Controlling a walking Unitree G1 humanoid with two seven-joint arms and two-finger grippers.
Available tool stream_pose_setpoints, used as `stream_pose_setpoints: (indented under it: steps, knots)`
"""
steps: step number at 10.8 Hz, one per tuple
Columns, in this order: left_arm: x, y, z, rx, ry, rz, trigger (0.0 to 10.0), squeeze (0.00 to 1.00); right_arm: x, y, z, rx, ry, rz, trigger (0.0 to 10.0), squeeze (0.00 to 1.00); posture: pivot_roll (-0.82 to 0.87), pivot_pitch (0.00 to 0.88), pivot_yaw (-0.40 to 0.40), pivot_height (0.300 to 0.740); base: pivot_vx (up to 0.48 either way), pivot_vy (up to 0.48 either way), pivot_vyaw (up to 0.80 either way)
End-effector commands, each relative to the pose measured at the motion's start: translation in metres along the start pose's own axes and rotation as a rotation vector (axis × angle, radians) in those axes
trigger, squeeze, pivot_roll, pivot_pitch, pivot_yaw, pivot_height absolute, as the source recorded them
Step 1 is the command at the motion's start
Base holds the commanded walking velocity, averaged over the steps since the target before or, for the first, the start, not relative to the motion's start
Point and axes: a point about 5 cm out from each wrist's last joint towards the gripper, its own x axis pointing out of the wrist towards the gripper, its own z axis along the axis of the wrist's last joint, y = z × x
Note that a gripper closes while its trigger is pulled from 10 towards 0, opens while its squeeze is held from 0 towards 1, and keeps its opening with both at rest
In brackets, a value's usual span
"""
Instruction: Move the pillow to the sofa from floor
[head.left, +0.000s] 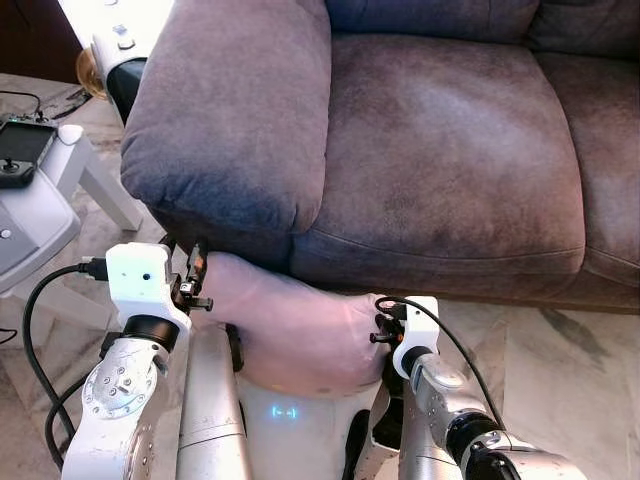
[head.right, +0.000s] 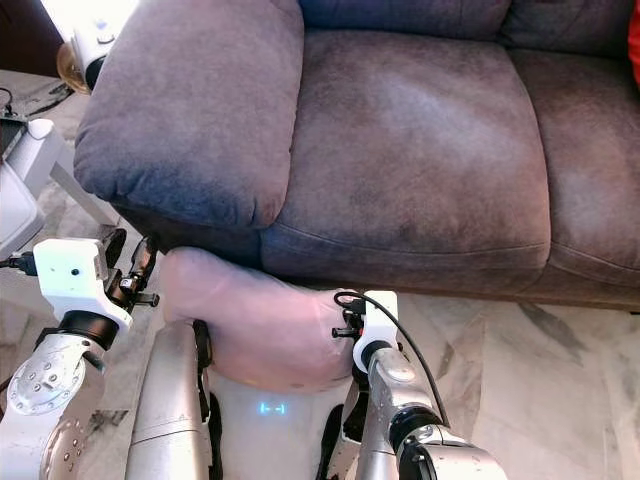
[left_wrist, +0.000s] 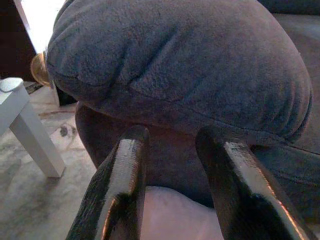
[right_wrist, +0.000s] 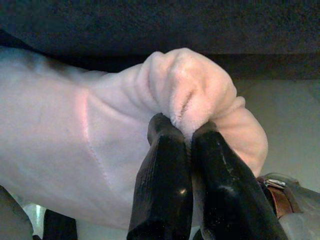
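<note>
Right gripper (right_wrist: 186, 131) is pinched tight on a corner of the pink pillow (head.left: 290, 325), left gripper (left_wrist: 172, 145) spread open at its other end, below the sofa (head.left: 440, 150) arm.

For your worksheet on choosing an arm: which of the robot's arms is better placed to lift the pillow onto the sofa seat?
The right. Its tool is shut on a bunched corner of the pink pillow, just below the sofa seat. The left tool stands open at the pillow's other end.

Pink pillow (head.left: 290, 325) — on the floor below sofa (head.left: 440, 150) front.
</note>
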Motion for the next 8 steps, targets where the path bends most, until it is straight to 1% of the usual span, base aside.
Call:
stream_pose_setpoints:
  steps: [1, 4, 6, 8]
  knots:
    - [-0.0018, 0.0010, 0.0032, 0.006, -0.003, 0.009, 10.0, 0.00, -0.0047, -0.0099, -0.0081, 0.014, 0.006, -0.042, 10.0, 0.00, 0.26, 0.251, -0.117, 0.559, 0.000, 0.000, 0.00]
    - [-0.0012, -0.0035, 0.0023, -0.008, 0.003, -0.005, 10.0, 0.00, -0.0050, -0.0095, -0.0093, 0.013, 0.007, -0.041, 10.0, 0.00, 0.26, 0.250, -0.114, 0.618, 0.000, 0.000, 0.00]
    - [-0.0010, -0.0040, 0.0017, -0.010, 0.007, -0.007, 10.0, 0.00, -0.0051, -0.0095, -0.0100, 0.012, 0.013, -0.042, 10.0, 0.00, 0.26, 0.247, -0.113, 0.645, 0.000, 0.000, 0.00]
    - [-0.0003, -0.0052, 0.0008, -0.016, 0.008, -0.010, 10.0, 0.00, -0.0054, -0.0094, -0.0111, 0.013, 0.016, -0.041, 10.0, 0.00, 0.26, 0.240, -0.114, 0.650, 0.000, 0.000, 0.00]
